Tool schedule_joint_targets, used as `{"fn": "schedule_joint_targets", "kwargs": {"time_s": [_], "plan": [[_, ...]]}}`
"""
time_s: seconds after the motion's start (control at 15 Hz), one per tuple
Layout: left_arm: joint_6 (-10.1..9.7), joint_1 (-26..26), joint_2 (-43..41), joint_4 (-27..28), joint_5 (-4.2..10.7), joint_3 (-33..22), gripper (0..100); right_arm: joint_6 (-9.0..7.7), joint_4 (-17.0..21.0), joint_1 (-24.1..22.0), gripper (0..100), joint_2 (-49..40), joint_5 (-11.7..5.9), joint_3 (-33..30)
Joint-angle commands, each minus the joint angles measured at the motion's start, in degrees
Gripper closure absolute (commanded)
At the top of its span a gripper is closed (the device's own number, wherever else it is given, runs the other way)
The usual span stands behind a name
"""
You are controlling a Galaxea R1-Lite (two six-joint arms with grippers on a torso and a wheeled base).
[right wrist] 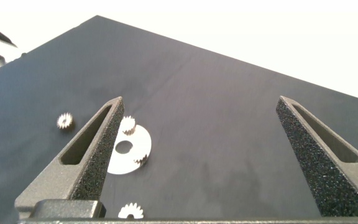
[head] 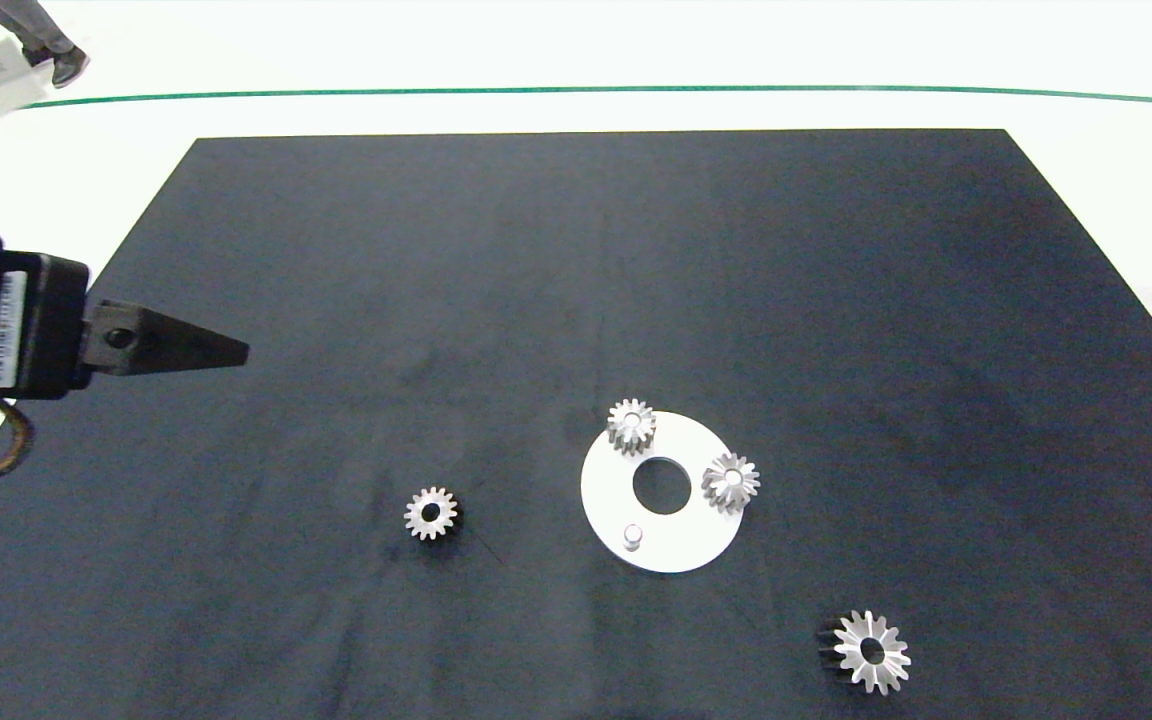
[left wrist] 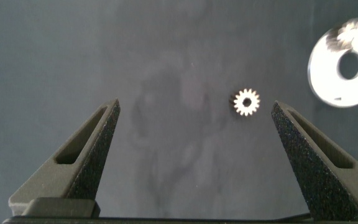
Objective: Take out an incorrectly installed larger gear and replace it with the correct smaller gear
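The left hand (head: 236, 351) hovers wide apart over the bench's (head: 576, 260) left side, holding nothing. The smaller gear (head: 431, 513) lies flat left of the white disc (head: 676, 545); the larger gear (head: 871, 651) lies apart near the front. The right hand (right wrist: 197, 106) also gapes, raised high.

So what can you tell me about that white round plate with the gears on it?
The white disc lies flat on the dark mat. It looks like thin plastic, with a wide round hole in its middle. Two silver gears sit on it: one at its far edge, another on its right rim. A short metal pin stands bare near its front.
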Motion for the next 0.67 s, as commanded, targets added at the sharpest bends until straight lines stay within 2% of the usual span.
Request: {"fn": "schedule_joint_targets", "kwargs": {"time_s": [0.07, 0.13, 0.2, 0.33, 0.47, 0.53, 0.67], "plan": [[-0.26, -4.01, 9.22, 0.89, 6.3, 0.63, 0, -0.06, 0.08, 0.07, 0, -1.44, 0.43, -0.21], [0.09, -4.8, 10.36, 0.89, 9.02, 1.42, 0, -0.06, 0.17, 0.07, 0, -1.53, 0.6, 0.06], [0.18, -6.03, 10.63, 0.89, 9.46, 1.77, 0, -0.15, 0.25, 0.07, 0, -1.53, 0.6, 0.06], [0.18, -7.52, 11.15, 0.98, 9.46, 2.3, 0, -0.06, 0.43, 0.07, 0, -1.44, 0.78, 0.23], [-1.05, -9.37, 11.51, 0.98, 9.46, 3.44, 0, -0.06, 0.34, 0.07, 0, -1.18, 0.95, 1.02], [-2.02, -10.42, 11.59, 0.89, 9.46, 4.76, 0, -0.06, 0.25, 0.07, 0, -1.09, 1.13, 1.37], [-2.37, -13.15, 11.59, 0.1, 9.81, 9.51, 0, -0.15, 0.34, 0.07, 0, -1.09, 1.22, 1.64]]}}
